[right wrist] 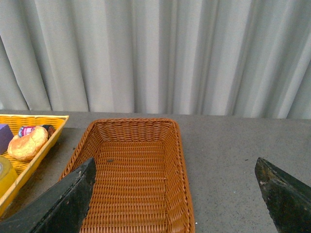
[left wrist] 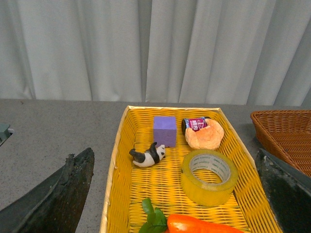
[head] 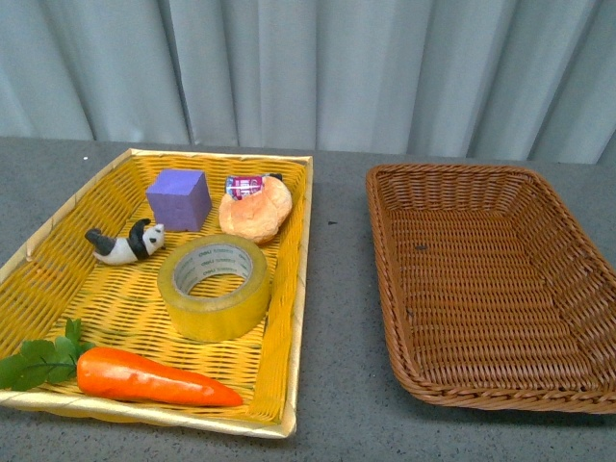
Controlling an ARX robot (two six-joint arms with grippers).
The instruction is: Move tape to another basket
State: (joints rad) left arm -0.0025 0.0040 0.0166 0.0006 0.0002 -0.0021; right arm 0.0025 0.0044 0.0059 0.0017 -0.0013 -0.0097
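Note:
The tape, a wide yellowish roll with a white printed core, lies flat in the bright yellow basket on the left. It also shows in the left wrist view. The brown wicker basket stands to the right and holds nothing; it also shows in the right wrist view. No arm shows in the front view. My left gripper is open, held back from and above the yellow basket, with the tape between its fingers in view. My right gripper is open above the brown basket's near part.
The yellow basket also holds a purple cube, a bread roll, a small can, a toy panda and a carrot. Grey tabletop lies between the baskets. A pale curtain hangs behind.

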